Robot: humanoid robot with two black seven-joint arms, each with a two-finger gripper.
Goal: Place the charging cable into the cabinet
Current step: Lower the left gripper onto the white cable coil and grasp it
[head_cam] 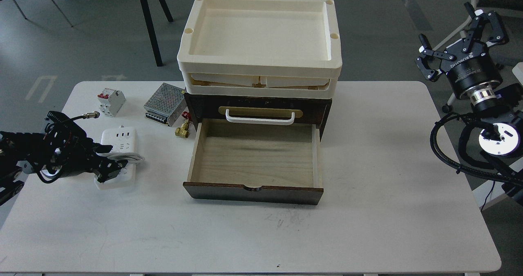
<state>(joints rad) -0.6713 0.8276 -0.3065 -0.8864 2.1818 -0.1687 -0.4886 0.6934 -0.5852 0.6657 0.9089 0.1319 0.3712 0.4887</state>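
Observation:
The charging cable (pixel 119 140), a white power strip with its cord coiled around the middle, lies on the table left of the cabinet. My left gripper (pixel 108 160) comes in from the left and sits low over the strip's middle. Its fingers stand apart, one on each side of the coiled cord. The strip still rests on the table. The cabinet (pixel 257 104) is dark brown, and its lower drawer (pixel 255 155) is pulled out, showing an empty pale wood inside. My right gripper (pixel 461 32) is open and empty, raised beyond the table's right edge.
Cream trays (pixel 260 34) are stacked on the cabinet. A perforated metal power supply box (pixel 164 103), a small brass fitting (pixel 183 131) and a white circuit breaker (pixel 110 101) stand behind the strip. The upper drawer with a white handle (pixel 260 117) is closed.

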